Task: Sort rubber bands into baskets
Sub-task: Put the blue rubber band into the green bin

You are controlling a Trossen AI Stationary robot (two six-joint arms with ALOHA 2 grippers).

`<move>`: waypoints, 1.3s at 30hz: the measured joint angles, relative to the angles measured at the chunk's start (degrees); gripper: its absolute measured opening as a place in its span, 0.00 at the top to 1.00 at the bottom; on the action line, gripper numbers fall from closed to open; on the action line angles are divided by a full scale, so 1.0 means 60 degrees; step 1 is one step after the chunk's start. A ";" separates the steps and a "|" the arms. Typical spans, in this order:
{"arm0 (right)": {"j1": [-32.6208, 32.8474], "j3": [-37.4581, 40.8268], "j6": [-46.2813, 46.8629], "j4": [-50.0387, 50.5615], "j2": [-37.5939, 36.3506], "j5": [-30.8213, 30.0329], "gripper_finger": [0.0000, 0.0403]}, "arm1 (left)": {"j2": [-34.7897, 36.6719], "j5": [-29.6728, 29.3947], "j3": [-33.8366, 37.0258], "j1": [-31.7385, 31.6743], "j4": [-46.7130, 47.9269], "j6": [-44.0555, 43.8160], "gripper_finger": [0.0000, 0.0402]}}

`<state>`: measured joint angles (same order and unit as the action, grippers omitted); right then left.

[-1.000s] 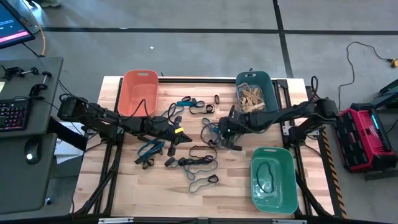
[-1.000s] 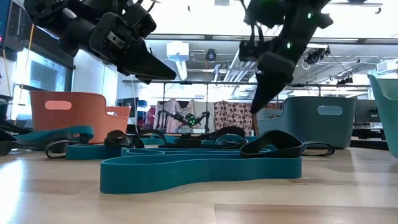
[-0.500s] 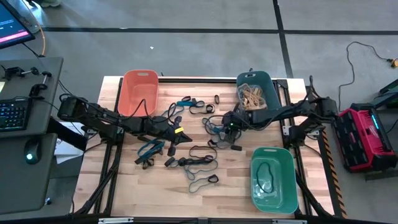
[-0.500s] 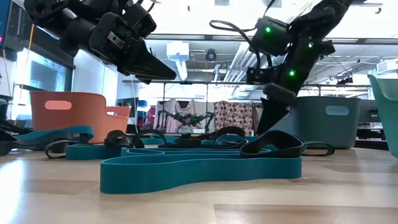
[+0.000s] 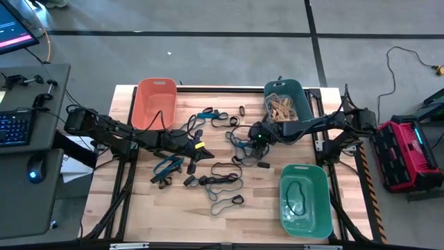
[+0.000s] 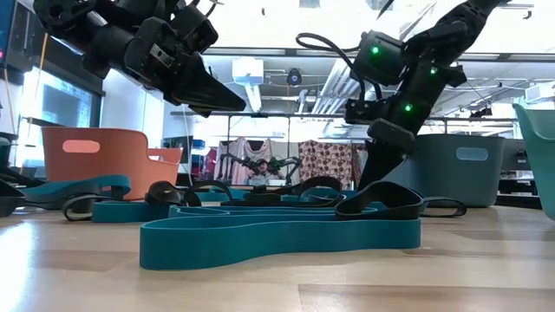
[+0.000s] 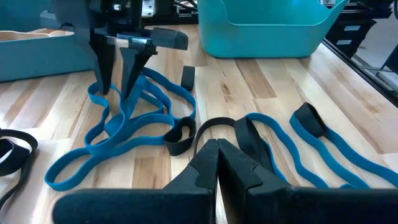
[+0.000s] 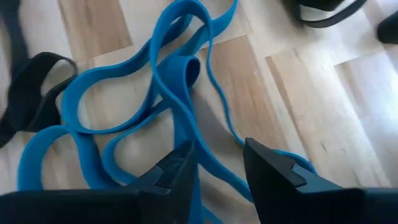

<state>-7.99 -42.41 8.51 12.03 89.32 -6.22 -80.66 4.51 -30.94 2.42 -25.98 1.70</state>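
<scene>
Loose rubber bands, blue, black and teal, lie scattered on the wooden table (image 5: 139, 208). My right gripper (image 5: 245, 142) (image 8: 217, 165) stands low over a tangle of blue bands (image 5: 238, 144) (image 8: 168, 81) at mid-table. It is open, and one thin blue strand (image 8: 225, 121) runs between its fingertips. My left gripper (image 5: 203, 150) (image 7: 217, 152) hangs shut and empty above the table, left of that tangle. The orange basket (image 5: 154, 103) stands far left. The dark teal basket (image 5: 284, 103) holds tan bands. The green basket (image 5: 304, 200) holds a black band. My right gripper slants down onto the blue tangle from the table's right side, one finger (image 7: 102, 71) on each side of a blue strand (image 7: 117, 102) that lies on the wood. Whether the fingertips touch the band I cannot tell.
Black bands (image 5: 223, 173) and a teal band (image 5: 166, 167) lie between the arms and the near edge. A long teal band (image 6: 277, 234) lies close to the low camera. A red device (image 5: 409, 153) sits off the table's right side. A desk with keyboard (image 5: 14, 128) stands at the left.
My right gripper has gone toward the table's far edge and down, from above the black bands to low over the blue tangle. The bands lie as before.
</scene>
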 joint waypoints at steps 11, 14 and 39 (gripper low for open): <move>0.0004 -0.0004 -0.0007 -0.0029 0.0097 0.0331 0.70 | -0.0002 0.0000 0.0000 0.0000 0.0001 0.0115 1.00; 0.0004 -0.0004 -0.0168 -0.0074 0.0391 0.0472 0.70 | -0.0003 0.0000 0.0000 0.0000 0.0004 0.0092 1.00; 0.1256 -0.4720 0.0084 0.4650 0.0361 -0.1028 1.00 | 0.0000 0.0000 0.0000 0.0000 0.0109 0.0254 1.00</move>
<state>-0.46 -70.73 9.02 39.93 91.48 -12.38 -80.66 4.51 -30.94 2.42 -25.32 3.22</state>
